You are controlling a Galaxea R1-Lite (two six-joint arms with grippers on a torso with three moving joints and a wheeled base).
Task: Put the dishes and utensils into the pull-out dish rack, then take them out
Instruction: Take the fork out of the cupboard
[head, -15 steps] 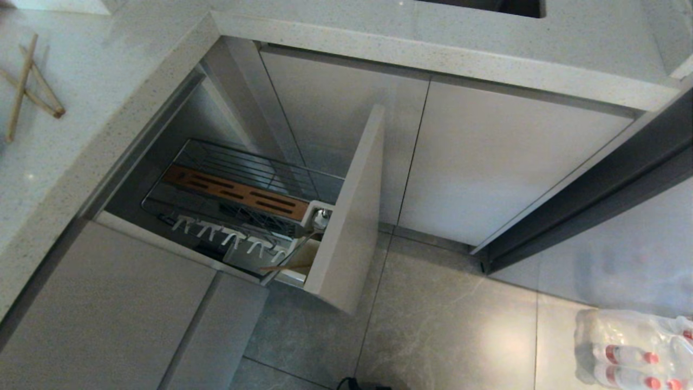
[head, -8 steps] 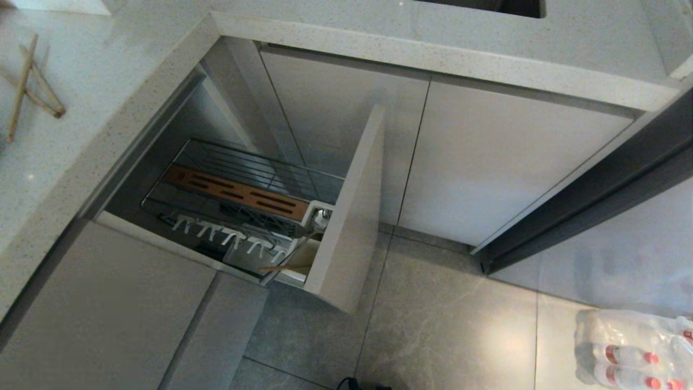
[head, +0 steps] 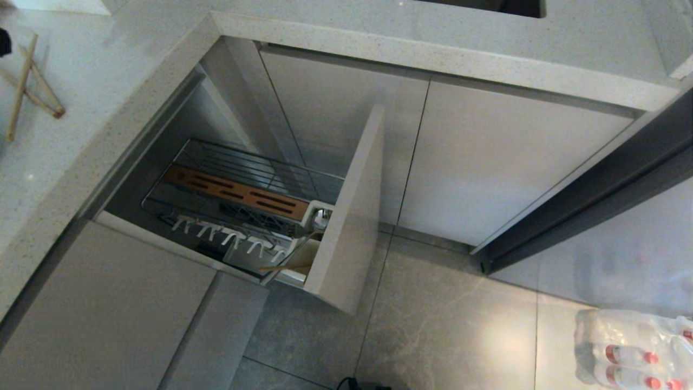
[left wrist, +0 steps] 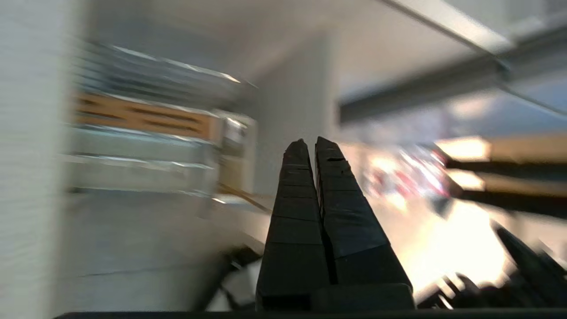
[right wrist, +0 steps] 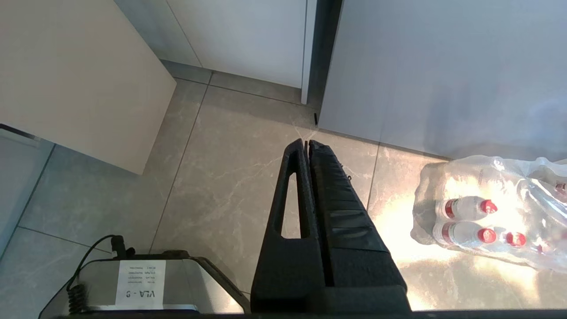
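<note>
The pull-out dish rack (head: 238, 196) stands pulled out under the counter. It has a chrome wire basket, a slotted wooden strip, white hooks (head: 227, 238) and a beige front panel (head: 352, 211). No dishes stand in it, and none are in view anywhere. Its white utensil cup (head: 318, 214) holds something shiny. A light-brown stick (head: 281, 267) lies low beside the panel. Wooden chopsticks (head: 27, 81) lie crossed on the counter at far left. My left gripper (left wrist: 310, 144) is shut and empty in the blurred left wrist view, with the rack (left wrist: 141, 117) ahead of it. My right gripper (right wrist: 306, 142) hangs shut over the floor.
The speckled countertop (head: 97, 76) wraps round the open rack. Closed cabinet doors (head: 487, 162) stand behind it. A shrink-wrapped pack of water bottles (right wrist: 487, 217) lies on the floor tiles at the right. My base (right wrist: 133, 283) shows beneath the right gripper.
A dark shape has come in at the far left edge of the head view, above the chopsticks. The rack, chopsticks and the rest of the scene have not moved.
</note>
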